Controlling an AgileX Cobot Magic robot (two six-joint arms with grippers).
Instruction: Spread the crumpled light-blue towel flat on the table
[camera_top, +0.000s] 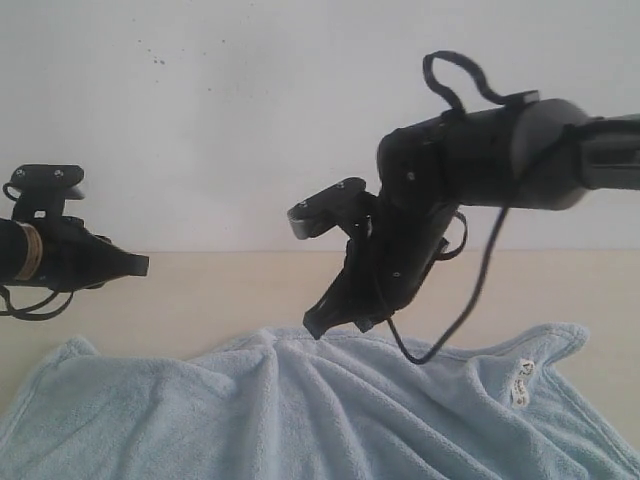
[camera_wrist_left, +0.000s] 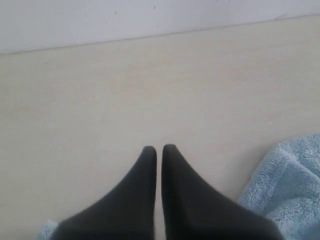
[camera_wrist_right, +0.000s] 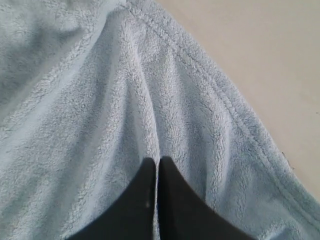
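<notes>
Pale-blue towel (camera_top: 330, 420) on table (camera_top: 200, 290), rumpled — right pincer (camera_wrist_right: 156, 160) shut above it

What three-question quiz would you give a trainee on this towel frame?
1. True or false: the left gripper holds the towel.
2. Where does the right gripper pinch the towel? A) near its edge toward the wall B) at its left corner C) nowhere
3. Short answer: is the towel flat on the table yet?
Key: 1 false, it is shut over bare table. 2 C. 3 No, folds run across it.
</notes>
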